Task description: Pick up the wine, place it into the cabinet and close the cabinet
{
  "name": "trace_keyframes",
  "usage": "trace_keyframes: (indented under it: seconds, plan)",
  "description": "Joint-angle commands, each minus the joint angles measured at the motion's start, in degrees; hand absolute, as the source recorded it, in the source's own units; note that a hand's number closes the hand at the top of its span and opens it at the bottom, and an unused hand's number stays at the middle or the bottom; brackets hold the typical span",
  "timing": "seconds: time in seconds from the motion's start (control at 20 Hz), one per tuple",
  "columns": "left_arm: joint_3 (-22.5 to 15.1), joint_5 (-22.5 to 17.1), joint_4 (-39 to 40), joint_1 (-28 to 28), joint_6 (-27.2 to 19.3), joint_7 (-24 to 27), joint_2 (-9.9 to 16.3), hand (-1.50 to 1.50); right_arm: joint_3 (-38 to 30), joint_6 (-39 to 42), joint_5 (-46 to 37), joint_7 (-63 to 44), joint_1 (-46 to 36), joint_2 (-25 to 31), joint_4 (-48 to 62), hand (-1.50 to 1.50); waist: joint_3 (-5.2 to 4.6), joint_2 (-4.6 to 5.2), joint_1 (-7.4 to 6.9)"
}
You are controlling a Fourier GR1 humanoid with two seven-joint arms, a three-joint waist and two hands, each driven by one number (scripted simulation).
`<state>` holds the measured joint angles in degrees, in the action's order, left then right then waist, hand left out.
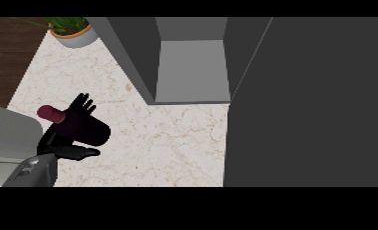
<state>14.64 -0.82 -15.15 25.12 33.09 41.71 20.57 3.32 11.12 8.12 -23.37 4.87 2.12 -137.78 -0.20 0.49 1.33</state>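
Our left hand [77, 124] is open around the wine [53, 114] at the desk's [162, 139] left side, well apart from the open cabinet [192, 69]. We should lift it upright, clear the cabinet's near wall, then set it deep inside.

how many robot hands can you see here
1. The robot hand shows at the lower left over the marble counter, beside the wine bottle's dark red top. It comes in at the left, so it is the left one; the right is out of view.
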Motion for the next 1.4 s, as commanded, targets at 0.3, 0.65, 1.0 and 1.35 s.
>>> trace_keyframes:
  seconds: [0.3, 0.65, 1.0, 1.35]
  plan:
    - [-1.1, 0.6, 1.7, -1.3, 9.2, 7.6, -0.4, 1.5, -3.9, 1.2, 3.6, 1.9, 0.6, 1.0, 0.4, -1.5, -0.03, 0.14, 0.37]
    - [-2.1, 1.1, 1.7, -0.8, 10.1, 7.9, 0.0, 1.5, -1.2, -0.5, 0.2, -0.3, -2.3, 0.3, 1.2, -1.5, -0.04, 0.07, -0.15]
    - [-1.4, 0.1, -0.4, -6.9, -0.9, 14.1, -6.3, 1.5, 0.2, -2.3, -3.4, -0.4, -2.9, -0.8, 2.2, -1.5, 0.03, -0.24, -1.16]
    - [-0.8, -3.6, -9.4, -18.6, -6.5, 17.4, -13.0, 1.5, -2.0, 0.0, -0.9, 1.9, 1.7, 0.0, 1.2, -1.5, 0.27, -0.82, -2.27]
